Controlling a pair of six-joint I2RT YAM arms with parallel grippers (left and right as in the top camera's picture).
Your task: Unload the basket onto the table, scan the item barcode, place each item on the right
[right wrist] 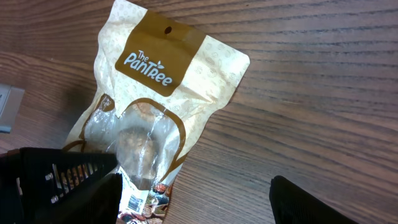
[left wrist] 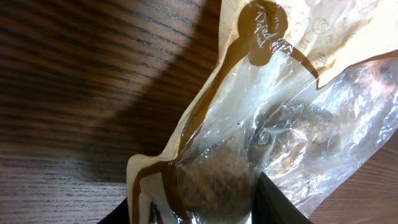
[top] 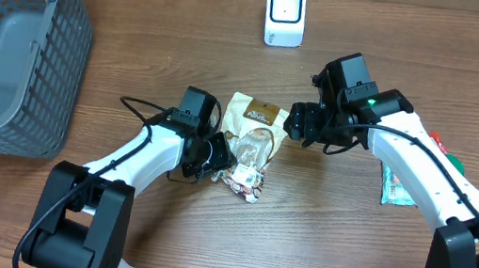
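Observation:
The item is a tan and clear snack bag (top: 254, 129) marked "The PanTree" (right wrist: 163, 87), lying flat mid-table. My left gripper (top: 218, 156) is closing on the bag's lower end; in the left wrist view the bag (left wrist: 249, 130) fills the gap between both black fingers (left wrist: 283, 205). My right gripper (top: 302, 124) hangs open just right of the bag's top. Its fingers (right wrist: 303, 200) straddle mostly bare wood, with the bag's edge by the left one. A small white barcode label (right wrist: 131, 200) shows at the bag's lower end. The white scanner (top: 285, 14) stands upright at the back.
A grey mesh basket (top: 6, 42) fills the far left corner. A colourful print is on the bag's lower end. A green packet (top: 397, 184) lies partly under the right arm. The left gripper's black body (right wrist: 50, 177) sits beside the right gripper's left finger.

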